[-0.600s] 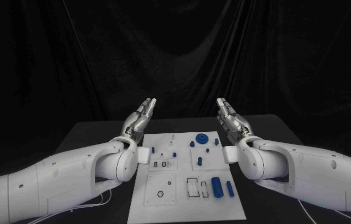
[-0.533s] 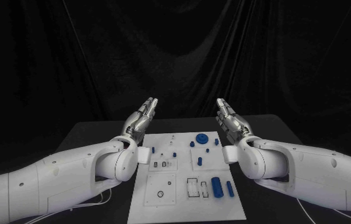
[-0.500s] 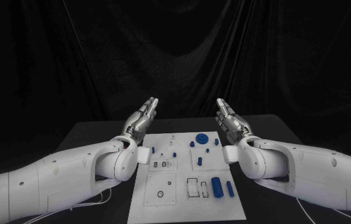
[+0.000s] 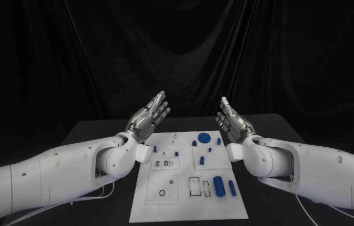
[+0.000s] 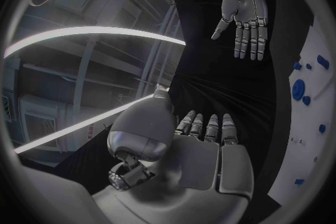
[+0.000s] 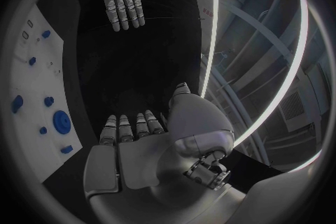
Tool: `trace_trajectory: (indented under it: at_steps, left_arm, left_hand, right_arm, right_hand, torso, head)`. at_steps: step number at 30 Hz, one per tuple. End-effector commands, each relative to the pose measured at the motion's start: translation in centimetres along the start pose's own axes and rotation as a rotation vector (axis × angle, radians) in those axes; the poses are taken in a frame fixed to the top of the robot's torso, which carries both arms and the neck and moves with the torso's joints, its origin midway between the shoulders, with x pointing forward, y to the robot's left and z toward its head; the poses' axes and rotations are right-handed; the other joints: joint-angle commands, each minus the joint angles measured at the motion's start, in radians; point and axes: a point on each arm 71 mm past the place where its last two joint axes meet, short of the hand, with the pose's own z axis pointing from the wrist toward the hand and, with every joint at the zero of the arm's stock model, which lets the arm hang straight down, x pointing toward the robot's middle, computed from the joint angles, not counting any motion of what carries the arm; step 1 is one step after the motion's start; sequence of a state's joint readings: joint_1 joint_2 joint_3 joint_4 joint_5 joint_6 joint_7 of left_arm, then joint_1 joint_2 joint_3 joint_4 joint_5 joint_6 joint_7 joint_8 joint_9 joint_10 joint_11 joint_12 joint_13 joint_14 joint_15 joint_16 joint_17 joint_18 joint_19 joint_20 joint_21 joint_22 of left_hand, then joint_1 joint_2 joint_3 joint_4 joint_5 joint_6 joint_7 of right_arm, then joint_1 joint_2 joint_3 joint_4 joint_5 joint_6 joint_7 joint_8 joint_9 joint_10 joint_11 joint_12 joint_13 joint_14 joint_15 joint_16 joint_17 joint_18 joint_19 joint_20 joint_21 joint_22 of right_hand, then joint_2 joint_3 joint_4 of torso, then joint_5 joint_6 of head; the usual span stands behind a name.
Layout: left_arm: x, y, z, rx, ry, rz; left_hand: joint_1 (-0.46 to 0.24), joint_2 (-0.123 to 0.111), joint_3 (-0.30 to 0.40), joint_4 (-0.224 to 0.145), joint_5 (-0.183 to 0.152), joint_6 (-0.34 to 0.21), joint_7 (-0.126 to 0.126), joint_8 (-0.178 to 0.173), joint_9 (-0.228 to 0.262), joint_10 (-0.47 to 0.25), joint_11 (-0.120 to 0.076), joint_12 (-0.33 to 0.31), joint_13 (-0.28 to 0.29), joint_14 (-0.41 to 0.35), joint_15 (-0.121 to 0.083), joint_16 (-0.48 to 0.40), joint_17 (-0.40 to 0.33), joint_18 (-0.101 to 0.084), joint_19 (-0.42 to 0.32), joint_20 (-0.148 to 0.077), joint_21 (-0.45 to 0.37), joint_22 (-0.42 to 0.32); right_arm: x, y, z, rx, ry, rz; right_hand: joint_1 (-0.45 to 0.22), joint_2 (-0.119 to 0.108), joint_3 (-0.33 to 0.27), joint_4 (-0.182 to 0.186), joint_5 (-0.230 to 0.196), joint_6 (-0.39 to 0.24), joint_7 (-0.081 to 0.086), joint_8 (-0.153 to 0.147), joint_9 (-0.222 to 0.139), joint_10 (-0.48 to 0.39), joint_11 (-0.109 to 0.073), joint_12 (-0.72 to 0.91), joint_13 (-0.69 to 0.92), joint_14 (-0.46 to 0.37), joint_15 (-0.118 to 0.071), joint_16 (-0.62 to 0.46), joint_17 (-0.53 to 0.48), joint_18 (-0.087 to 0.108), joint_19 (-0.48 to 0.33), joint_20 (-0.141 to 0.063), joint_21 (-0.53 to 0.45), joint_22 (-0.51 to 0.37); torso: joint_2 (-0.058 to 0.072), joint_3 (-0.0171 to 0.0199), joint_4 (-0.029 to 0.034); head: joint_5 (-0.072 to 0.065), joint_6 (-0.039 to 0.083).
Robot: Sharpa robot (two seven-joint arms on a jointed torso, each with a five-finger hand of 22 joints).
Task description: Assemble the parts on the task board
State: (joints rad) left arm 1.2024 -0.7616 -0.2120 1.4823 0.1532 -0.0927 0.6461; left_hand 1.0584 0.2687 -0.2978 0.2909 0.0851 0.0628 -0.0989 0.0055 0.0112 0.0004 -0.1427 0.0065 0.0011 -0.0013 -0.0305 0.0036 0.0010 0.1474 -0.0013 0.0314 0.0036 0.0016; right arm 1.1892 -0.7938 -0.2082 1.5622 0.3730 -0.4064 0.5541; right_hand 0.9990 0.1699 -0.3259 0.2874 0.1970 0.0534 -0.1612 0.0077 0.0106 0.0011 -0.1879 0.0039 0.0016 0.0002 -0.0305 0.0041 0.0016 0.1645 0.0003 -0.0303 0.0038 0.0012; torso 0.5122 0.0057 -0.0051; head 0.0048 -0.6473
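While both hands hang raised and empty, no assembly step begun yet, by the look of it. Task board (image 4: 189, 177) flat on the black table (image 4: 88, 131), between the two arms. Left hand (image 4: 150, 114) above the board's far left corner, fingers straight and spread, holding nothing. Right hand (image 4: 231, 120) above the board's far right corner, fingers straight and near together, palm turned toward the other hand, likewise holding nothing. Round blue part (image 4: 203, 138) near the board's far edge, with small blue parts beside it; blue cylinder (image 4: 218, 184) and a thinner blue peg (image 4: 231, 186) toward the board's near right, beside empty outlined slots. Next move, as a judgement: bring one hand down over the board, pick a loose part, most likely on the right side, and close the fingers on it squarely before carrying it to its socket.
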Motion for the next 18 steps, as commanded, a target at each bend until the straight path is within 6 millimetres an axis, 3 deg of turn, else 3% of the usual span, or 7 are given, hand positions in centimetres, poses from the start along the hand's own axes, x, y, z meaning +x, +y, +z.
trace_trajectory:
  at_steps: [1,5,6,8,10,14,18]
  left_arm:
    - [-0.6,-0.6,0.0,0.047,0.026,-0.097]
    - [-0.7,-0.6,0.0,0.056,0.03,-0.102]
    - [-0.7,-0.7,0.0,0.06,0.03,-0.103]
    - [-0.8,-0.7,-0.1,0.068,0.032,-0.105]
    - [-0.9,-0.8,-0.2,0.076,0.035,-0.107]
    - [-1.1,-1.0,-0.4,0.081,0.04,-0.088]
    - [-1.5,-1.1,-0.6,0.086,0.053,-0.038]
  left_hand:
    - [0.013,0.003,-0.004,-0.001,0.008,0.001,-0.007,0.007,0.001,0.0,-0.008,-0.007,-0.001,0.001,-0.018,-0.004,-0.001,0.009,0.001,0.012,-0.004,-0.002]
    - [0.03,0.004,0.0,-0.001,0.028,-0.001,-0.005,0.006,0.001,0.0,-0.003,-0.007,-0.001,0.001,-0.017,-0.004,-0.001,0.016,0.001,0.025,-0.004,-0.002]
    - [0.037,0.006,0.002,-0.001,0.041,-0.001,-0.003,0.006,0.001,0.0,0.0,-0.007,-0.001,0.001,-0.02,-0.004,-0.001,0.018,0.001,0.026,-0.004,-0.002]
    - [0.049,0.01,0.006,0.0,0.069,-0.001,0.004,0.006,0.001,0.0,0.012,-0.007,-0.001,0.001,-0.044,-0.004,-0.001,0.027,0.001,0.008,-0.004,-0.002]
    - [0.061,0.013,0.009,0.0,0.088,0.002,0.01,0.007,0.001,0.0,0.02,-0.007,-0.001,0.001,-0.061,-0.004,-0.001,0.031,0.001,-0.01,-0.004,-0.002]
    - [0.081,0.013,0.015,-0.001,0.117,0.007,0.012,0.008,0.002,0.0,0.021,-0.007,-0.001,0.001,-0.074,-0.004,-0.001,0.027,0.001,-0.032,-0.004,-0.002]
    - [0.102,0.014,0.022,-0.001,0.152,0.011,0.012,0.008,0.003,0.0,0.021,-0.007,-0.001,0.001,-0.077,-0.004,-0.001,0.024,0.001,-0.036,-0.004,-0.002]
  right_arm:
    - [-0.7,0.0,0.2,0.049,0.061,0.053]
    - [-0.8,0.1,0.3,0.053,0.091,0.056]
    - [-0.8,0.1,0.3,0.054,0.1,0.056]
    - [-0.9,0.1,0.4,0.055,0.121,0.05]
    - [-1.0,0.3,0.4,0.053,0.163,0.024]
    - [-1.2,0.7,0.4,0.026,0.225,-0.084]
    - [-1.4,1.3,0.5,0.0,0.266,-0.245]
  right_hand:
    - [0.014,0.0,0.003,-0.004,-0.004,0.005,0.013,0.005,0.002,-0.001,0.009,-0.004,-0.002,0.0,-0.146,-0.004,-0.002,-0.003,0.0,-0.055,-0.004,-0.001]
    - [0.025,-0.004,0.007,-0.007,-0.001,0.019,0.029,0.008,0.004,-0.001,0.025,-0.004,-0.002,0.0,-0.109,-0.004,-0.002,0.0,0.0,-0.012,-0.004,-0.001]
    - [0.033,-0.01,0.011,-0.011,0.0,0.05,0.049,0.018,0.009,-0.001,0.038,-0.004,-0.002,0.0,-0.053,-0.004,-0.002,0.005,0.0,0.071,-0.004,-0.001]
    - [0.046,-0.017,0.015,-0.015,0.0,0.057,0.072,0.023,0.01,-0.001,0.065,-0.004,-0.001,0.0,0.009,-0.004,-0.002,0.011,0.0,0.148,-0.004,-0.001]
    - [0.089,-0.03,0.025,-0.031,0.014,0.068,0.096,0.031,0.013,0.017,0.126,0.025,0.011,0.031,0.156,0.033,0.017,0.016,0.085,0.261,0.058,0.036]
    - [0.132,-0.03,0.036,-0.054,0.039,0.088,0.117,0.041,0.015,0.033,0.191,0.053,0.016,0.055,0.18,0.051,0.017,0.016,0.148,0.289,0.086,0.045]
    - [0.159,-0.037,0.042,-0.063,0.049,0.086,0.122,0.041,0.014,0.038,0.227,0.059,0.016,0.056,0.168,0.051,0.017,0.017,0.161,0.301,0.09,0.045]
  torso:
    - [0.003,0.0006,0.0045]
    - [0.004,0.0002,0.0033]
    - [0.004,0.0005,0.0022]
    - [0.003,0.0004,0.0014]
    - [0.003,-0.0002,0.0016]
    - [0.003,0.0,0.0024]
    - [0.003,-0.0008,0.0019]
  head:
    - [0.006,-0.025]
    - [0.004,-0.03]
    - [0.003,-0.033]
    - [0.004,-0.036]
    - [0.004,-0.038]
    - [0.01,-0.039]
    - [0.016,-0.045]
